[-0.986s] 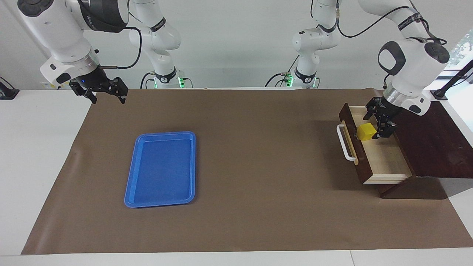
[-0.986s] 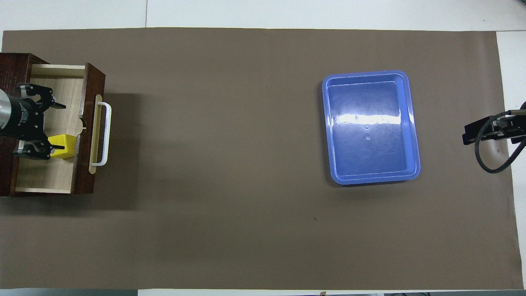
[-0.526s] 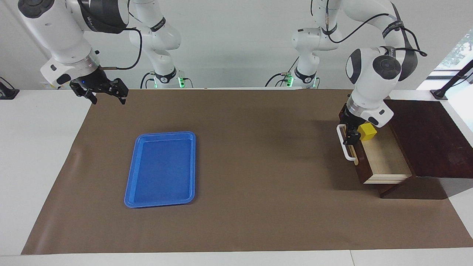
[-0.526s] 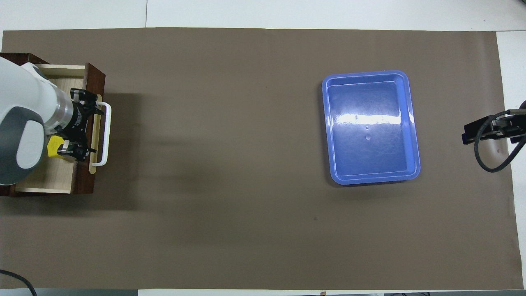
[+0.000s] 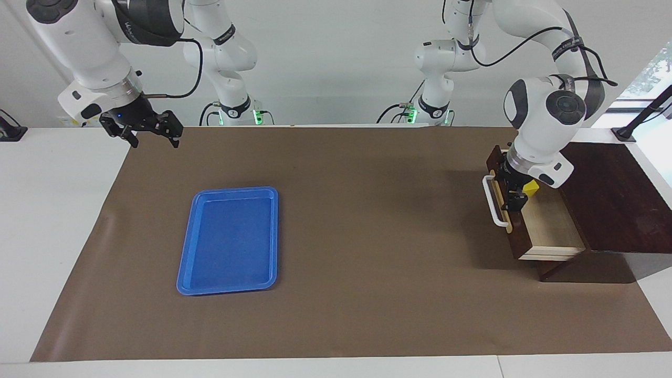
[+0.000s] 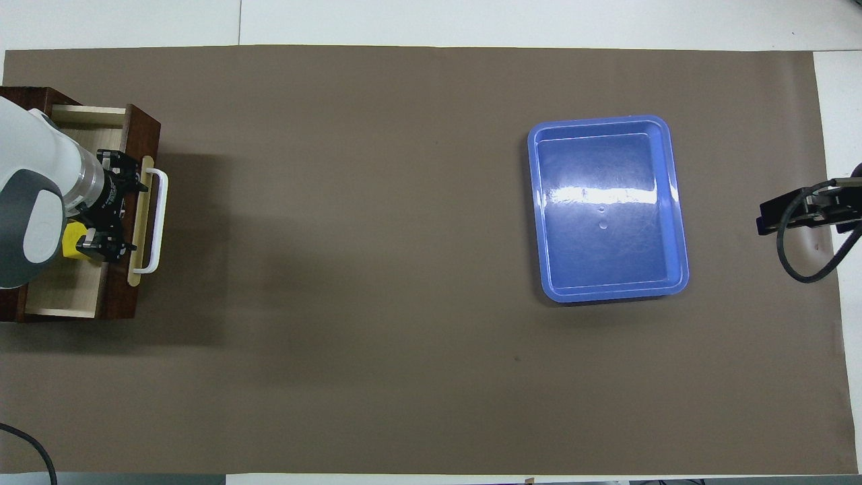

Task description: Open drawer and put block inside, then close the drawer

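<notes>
The drawer (image 5: 551, 226) stands partly pulled out of its dark wooden box (image 5: 614, 199) at the left arm's end of the table. Its white handle (image 5: 493, 202) faces the middle of the table. A yellow block (image 5: 531, 187) lies inside on the pale floor, mostly hidden by the wrist. My left gripper (image 5: 514, 197) is open, low at the top edge of the drawer front, beside the handle. From overhead the block (image 6: 71, 240) shows just inside the drawer (image 6: 67, 296), by the left gripper (image 6: 124, 215). The right gripper (image 5: 152, 137) hangs open over the middle of the mat's end edge.
A flat blue tray (image 5: 231, 239) lies on the brown mat toward the right arm's end, also seen from overhead as the tray (image 6: 606, 209). The right gripper (image 6: 768, 219) shows at that end's mat edge.
The left gripper left the block inside the drawer and swung to the drawer front. The drawer has since slid a little way into its box. The right arm has not moved.
</notes>
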You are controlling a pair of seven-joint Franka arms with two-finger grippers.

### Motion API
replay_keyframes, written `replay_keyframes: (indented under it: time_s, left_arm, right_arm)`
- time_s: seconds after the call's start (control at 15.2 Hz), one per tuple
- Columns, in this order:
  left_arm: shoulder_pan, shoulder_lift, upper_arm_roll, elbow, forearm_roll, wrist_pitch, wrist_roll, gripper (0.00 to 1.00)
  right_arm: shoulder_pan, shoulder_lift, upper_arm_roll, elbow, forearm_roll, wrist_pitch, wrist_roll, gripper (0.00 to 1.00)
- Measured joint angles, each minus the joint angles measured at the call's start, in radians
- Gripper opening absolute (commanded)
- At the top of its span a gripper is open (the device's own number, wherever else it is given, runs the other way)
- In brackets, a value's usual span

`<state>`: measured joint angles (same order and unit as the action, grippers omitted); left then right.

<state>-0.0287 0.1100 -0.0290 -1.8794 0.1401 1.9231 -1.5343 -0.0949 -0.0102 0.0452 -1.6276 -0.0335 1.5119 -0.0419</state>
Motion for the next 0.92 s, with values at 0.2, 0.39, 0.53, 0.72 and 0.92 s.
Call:
replay_keyframes:
  time_s: [0.2, 0.39, 0.53, 0.72, 0.92]
  left_arm:
    - [0.054, 0.000, 0.001, 0.001, 0.010, 0.018, 0.039, 1.00]
    - [0.108, 0.000, 0.003, 0.000, 0.013, 0.047, 0.070, 1.00]
    - [0.133, 0.000, 0.003, 0.000, 0.014, 0.054, 0.095, 1.00]
    - [0.156, 0.000, 0.003, -0.001, 0.014, 0.061, 0.130, 1.00]
    - [0.167, 0.000, 0.003, -0.001, 0.014, 0.062, 0.140, 1.00]
  right_arm:
    - [0.000, 0.000, 0.001, 0.002, 0.000, 0.001, 0.000, 1.00]
    - [0.000, 0.000, 0.002, 0.002, 0.000, 0.001, 0.000, 1.00]
    - [0.000, 0.000, 0.002, 0.002, 0.000, 0.001, 0.000, 1.00]
    - [0.000, 0.000, 0.002, 0.002, 0.000, 0.001, 0.000, 1.00]
    - [0.000, 0.000, 0.002, 0.002, 0.000, 0.001, 0.000, 1.00]
